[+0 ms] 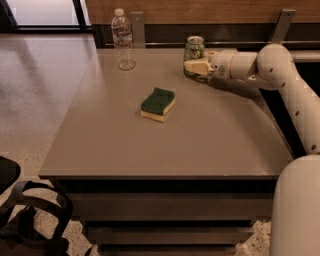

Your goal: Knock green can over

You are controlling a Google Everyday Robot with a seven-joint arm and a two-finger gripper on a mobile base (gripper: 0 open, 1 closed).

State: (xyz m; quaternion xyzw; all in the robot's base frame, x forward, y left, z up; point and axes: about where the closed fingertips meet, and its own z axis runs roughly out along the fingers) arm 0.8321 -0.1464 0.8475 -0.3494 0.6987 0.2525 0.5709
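Where the green can stands: far part of the table, right of centre, upright, silver top rim showing; not yet knocked over.
Gripper: low against the near side of the can, touching it or just short of it; which of the two cannot be told.
Gripper state: spread or pressed together, cannot tell from this view.
Arm: white, reaching in from the right, forearm roughly level above the table top.
Risk, slide: a push this low on the can may shove it along upright rather than tip it.
Risk, edge: the can is near the far edge and would likely roll once down; a hard push could send it off the table.
Risk, miss: a sweep passing in front of the can would leave it standing.
Sponge: green-topped, yellow beneath, mid-table, well apart from the can.
Water bottle: clear plastic, upright, far left part of the table, well apart from the can.
Table: flat grey-brown top, smooth, shelves beneath.
Room: pale speckled floor to the left; wood panelling behind; dark chair-like frame at lower left.
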